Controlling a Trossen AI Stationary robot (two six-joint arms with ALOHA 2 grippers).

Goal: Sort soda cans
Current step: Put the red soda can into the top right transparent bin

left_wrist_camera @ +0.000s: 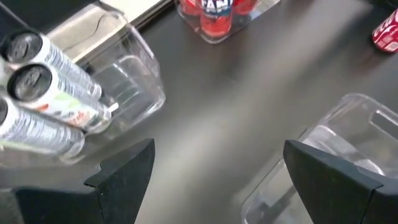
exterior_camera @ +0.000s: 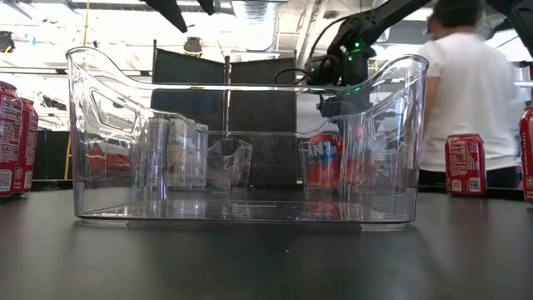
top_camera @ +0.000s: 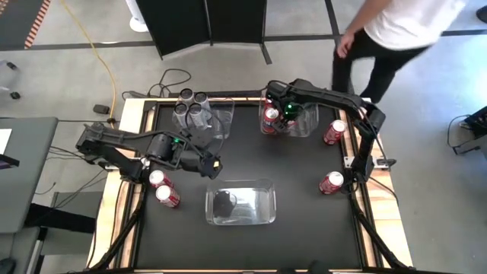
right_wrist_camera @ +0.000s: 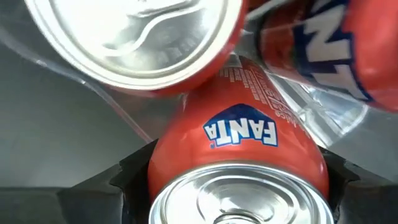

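My right gripper [top_camera: 288,114] is shut on a red soda can [right_wrist_camera: 236,155] and stands in the clear bin [top_camera: 304,125] at the far right, next to other red cans [right_wrist_camera: 137,37]. Several silver cans [top_camera: 192,108] stand upright in the clear bin [top_camera: 217,122] at the far left. My left gripper [top_camera: 213,164] hangs open with nothing between its fingers, over the bare table left of centre. Two red cans [top_camera: 162,188] stand near the left edge and two more [top_camera: 335,132] [top_camera: 331,183] near the right edge. My right gripper pinches the red can between its two fingers [right_wrist_camera: 134,171], on opposite sides of the wall [right_wrist_camera: 163,168] just below the top rim. The fingers come from above and point down. The can is upright; I cannot tell whether its base rests on the bin's floor.
A third clear bin [top_camera: 241,204] stands near the table's front, in its middle. A person [top_camera: 388,30] walks past beyond the far right corner. Bare black tabletop lies between the three bins.
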